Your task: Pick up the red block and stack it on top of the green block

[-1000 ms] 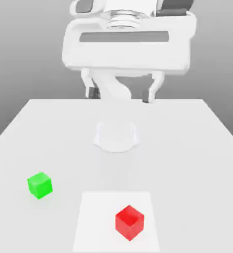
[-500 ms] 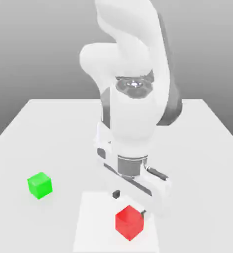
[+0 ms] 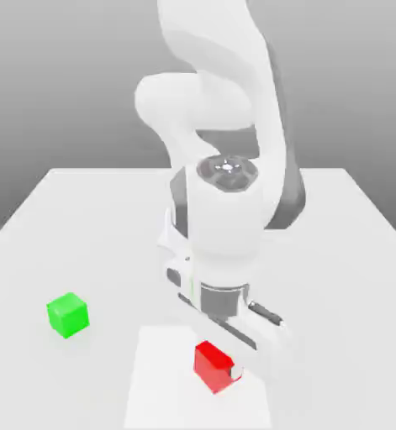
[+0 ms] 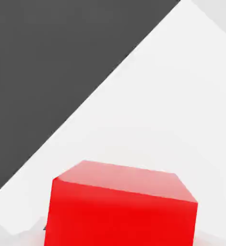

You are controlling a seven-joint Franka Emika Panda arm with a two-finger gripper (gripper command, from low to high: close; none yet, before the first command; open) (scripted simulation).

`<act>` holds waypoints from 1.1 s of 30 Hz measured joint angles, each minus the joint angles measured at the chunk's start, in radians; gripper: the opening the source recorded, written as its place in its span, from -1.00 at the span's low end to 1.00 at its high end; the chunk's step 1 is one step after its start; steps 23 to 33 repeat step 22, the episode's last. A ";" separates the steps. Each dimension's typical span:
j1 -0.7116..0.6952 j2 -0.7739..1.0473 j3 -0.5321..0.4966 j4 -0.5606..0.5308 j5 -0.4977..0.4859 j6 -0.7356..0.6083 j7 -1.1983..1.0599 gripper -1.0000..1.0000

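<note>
Two cubes, tool (image 3: 220, 359) clenched on red block (image 3: 211, 366), green block (image 3: 67, 315) well apart.

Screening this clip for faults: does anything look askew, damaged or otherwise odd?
Nothing stands out. The gripper is down on the red block, shut on it; the green block sits apart on the table, both cubes intact.

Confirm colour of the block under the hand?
Bright red, plain faces: the red block, clearest in the hand view; also at the hand in the exterior view.
</note>
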 joint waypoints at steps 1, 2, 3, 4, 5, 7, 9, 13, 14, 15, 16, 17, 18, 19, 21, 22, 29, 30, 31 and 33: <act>-0.023 -0.025 -0.024 -0.016 0.008 -0.010 0.005 -1.00; -0.058 -0.049 -0.050 -0.033 0.014 -0.018 0.012 -1.00; -0.109 -0.072 -0.076 -0.051 0.018 -0.024 0.022 -1.00; -0.153 -0.095 -0.097 -0.069 0.021 -0.030 0.033 -1.00; -0.202 -0.119 -0.116 -0.087 0.023 -0.035 0.044 -1.00; -0.292 -0.166 -0.153 -0.124 0.030 -0.045 0.065 -1.00; -0.352 -0.214 -0.188 -0.162 0.038 -0.054 0.085 -1.00; -0.441 -0.267 -0.265 -0.221 0.050 -0.042 0.118 -1.00; -0.446 -0.244 -0.272 -0.224 0.053 -0.016 0.119 -1.00; -0.448 -0.215 -0.275 -0.224 0.057 0.015 0.118 -1.00; -0.449 -0.182 -0.277 -0.224 0.063 0.047 0.114 -1.00; -0.444 -0.147 -0.282 -0.223 0.069 0.080 0.111 -1.00; -0.446 -0.112 -0.277 -0.222 0.080 0.114 0.103 -1.00; -0.447 -0.078 -0.272 -0.221 0.092 0.146 0.094 1.00; -0.447 -0.078 -0.272 -0.221 0.092 0.147 0.094 1.00; -0.447 -0.078 -0.272 -0.221 0.092 0.147 0.094 1.00; -0.447 -0.078 -0.272 -0.221 0.092 0.147 0.094 1.00; -0.447 -0.078 -0.272 -0.221 0.092 0.147 0.094 1.00; -0.447 -0.078 -0.272 -0.221 0.092 0.147 0.094 1.00; -0.447 -0.078 -0.272 -0.221 0.092 0.147 0.094 1.00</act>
